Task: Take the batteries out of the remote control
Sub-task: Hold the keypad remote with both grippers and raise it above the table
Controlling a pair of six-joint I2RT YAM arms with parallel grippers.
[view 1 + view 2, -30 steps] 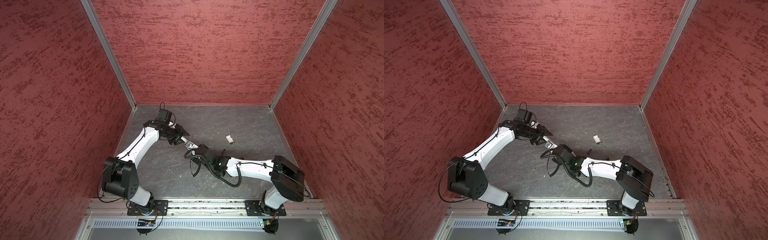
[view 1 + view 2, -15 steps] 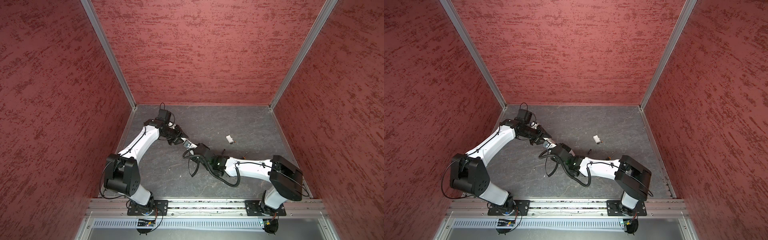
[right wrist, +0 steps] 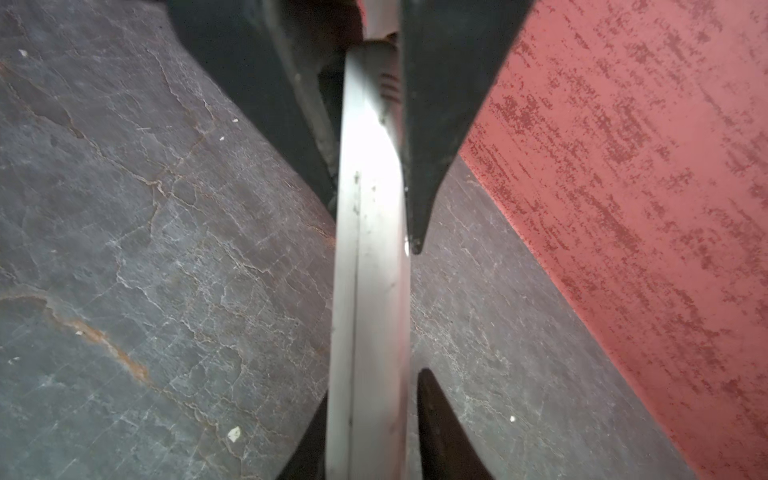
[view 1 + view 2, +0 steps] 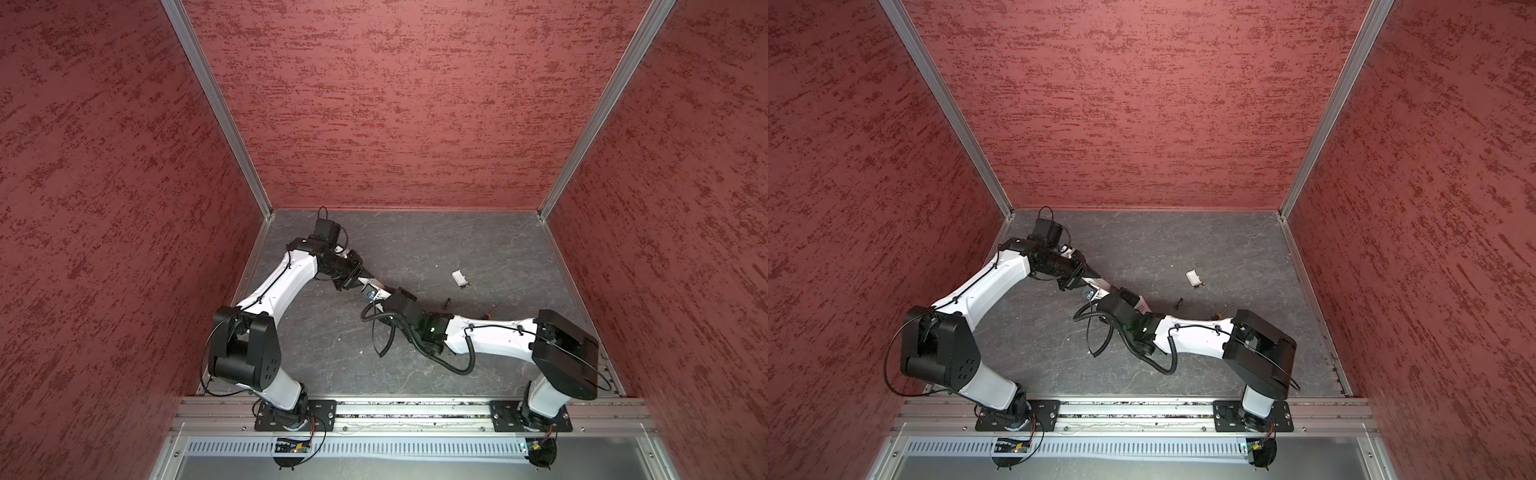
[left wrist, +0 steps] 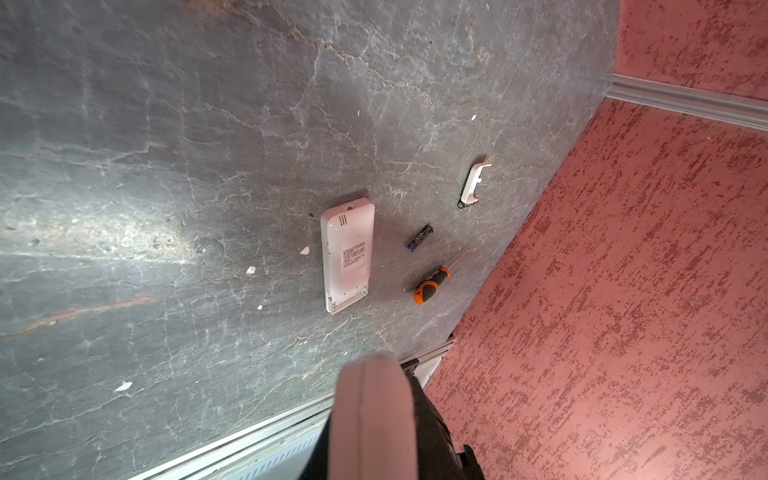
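Right wrist view: left claw (image 3: 374,228), apart a second ago, now pinches the held remote (image 3: 370,316); right claw (image 3: 372,382) sits slightly spread around it. Two remotes; the second remote (image 5: 347,253) lies on the worktop (image 5: 166,208) near one battery (image 5: 419,237), one screwdriver (image 5: 431,284), one cover (image 5: 473,183). In both top views the right arm (image 4: 490,336) hides most of the screwdriver's handle.
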